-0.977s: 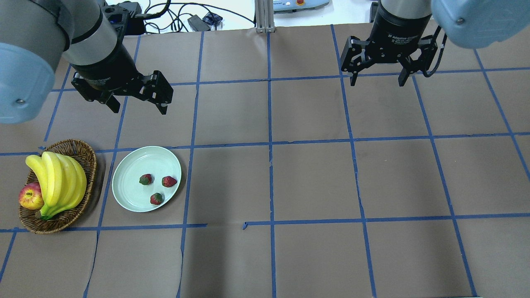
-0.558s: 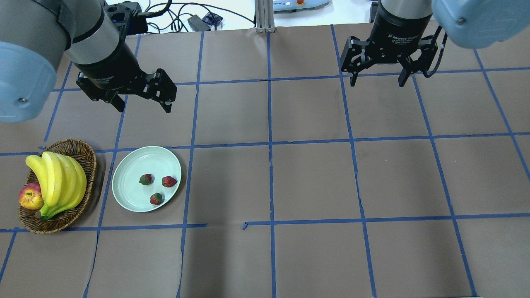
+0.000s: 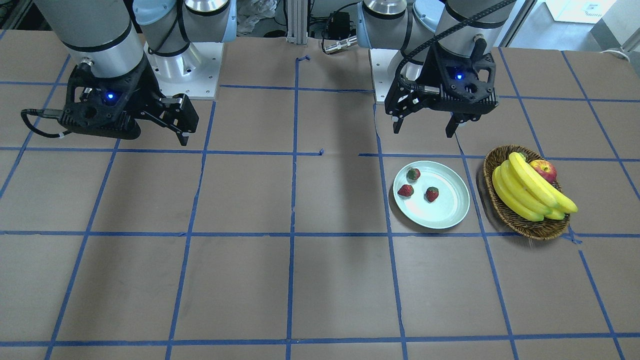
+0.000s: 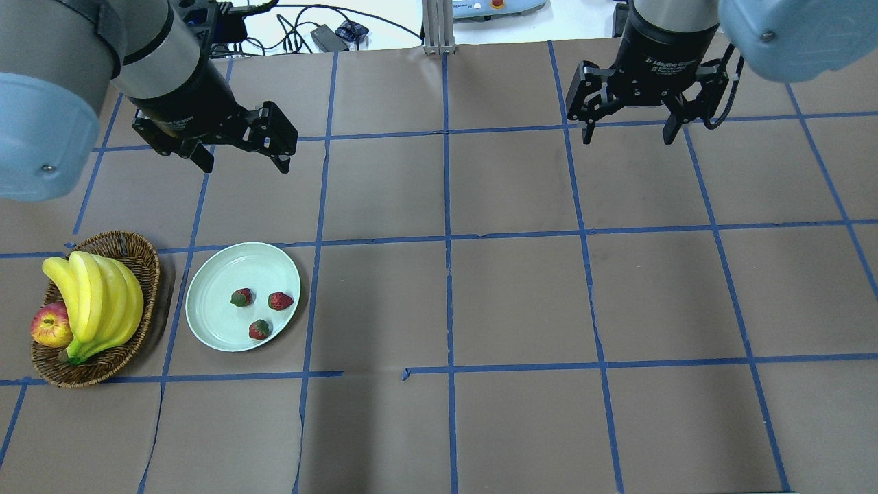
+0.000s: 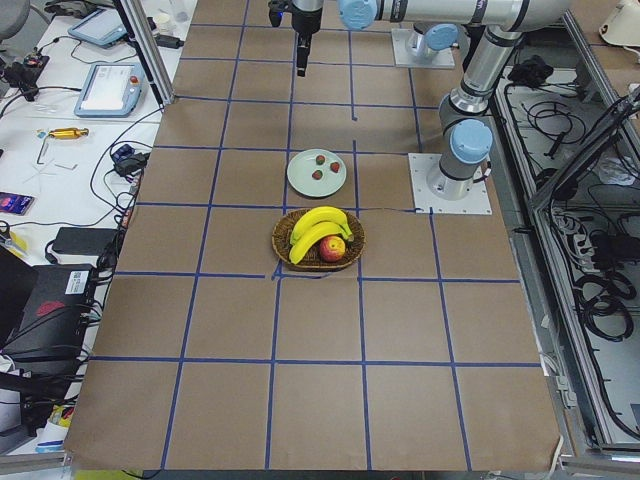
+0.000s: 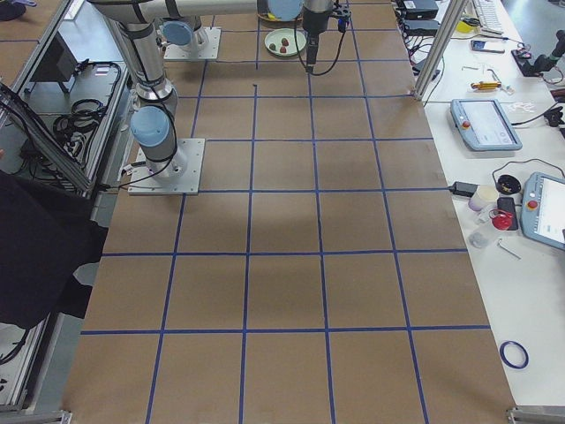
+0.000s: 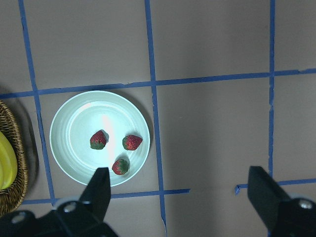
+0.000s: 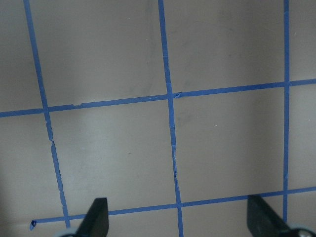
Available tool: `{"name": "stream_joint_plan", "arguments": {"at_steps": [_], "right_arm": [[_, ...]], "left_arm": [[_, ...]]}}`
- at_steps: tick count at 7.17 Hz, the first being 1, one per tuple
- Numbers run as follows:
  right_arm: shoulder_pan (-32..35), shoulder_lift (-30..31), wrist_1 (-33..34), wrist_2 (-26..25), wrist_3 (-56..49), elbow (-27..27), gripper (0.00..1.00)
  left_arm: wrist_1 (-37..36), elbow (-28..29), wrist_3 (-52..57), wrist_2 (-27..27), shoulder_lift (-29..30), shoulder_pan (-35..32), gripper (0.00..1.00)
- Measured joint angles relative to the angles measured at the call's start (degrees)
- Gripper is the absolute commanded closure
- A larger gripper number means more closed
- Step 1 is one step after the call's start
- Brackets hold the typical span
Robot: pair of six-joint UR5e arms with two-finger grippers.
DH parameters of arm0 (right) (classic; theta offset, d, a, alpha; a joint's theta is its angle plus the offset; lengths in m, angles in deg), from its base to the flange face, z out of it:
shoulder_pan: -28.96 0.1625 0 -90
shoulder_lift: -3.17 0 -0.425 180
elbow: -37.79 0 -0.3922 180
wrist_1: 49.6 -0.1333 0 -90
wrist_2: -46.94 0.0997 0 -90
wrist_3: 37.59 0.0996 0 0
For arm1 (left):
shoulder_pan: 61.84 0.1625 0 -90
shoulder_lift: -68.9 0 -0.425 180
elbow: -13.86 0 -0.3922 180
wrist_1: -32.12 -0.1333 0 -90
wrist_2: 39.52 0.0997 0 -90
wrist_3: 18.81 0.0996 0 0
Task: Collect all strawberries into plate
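Three small red strawberries lie inside the pale mint plate on the table's left part. They also show in the left wrist view on the plate, and in the front view on the plate. My left gripper is open and empty, raised above the table beyond the plate. My right gripper is open and empty, high over bare table at the far right.
A brown wicker basket with a bunch of bananas and a red apple stands just left of the plate. Brown paper with blue tape lines covers the table.
My left gripper has moved away from the plate toward the table's far side and slightly right, still open. The strawberries, the plate and the right gripper have not visibly moved.
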Motion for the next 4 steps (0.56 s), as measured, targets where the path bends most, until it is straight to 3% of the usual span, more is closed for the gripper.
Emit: {"name": "stream_joint_plan", "arguments": {"at_steps": [4], "right_arm": [[0.0, 0.1, 0.4, -0.4, -0.8, -0.3, 0.0]], "left_arm": [[-0.4, 0.0, 0.0, 0.1, 0.2, 0.0, 0.0]]}}
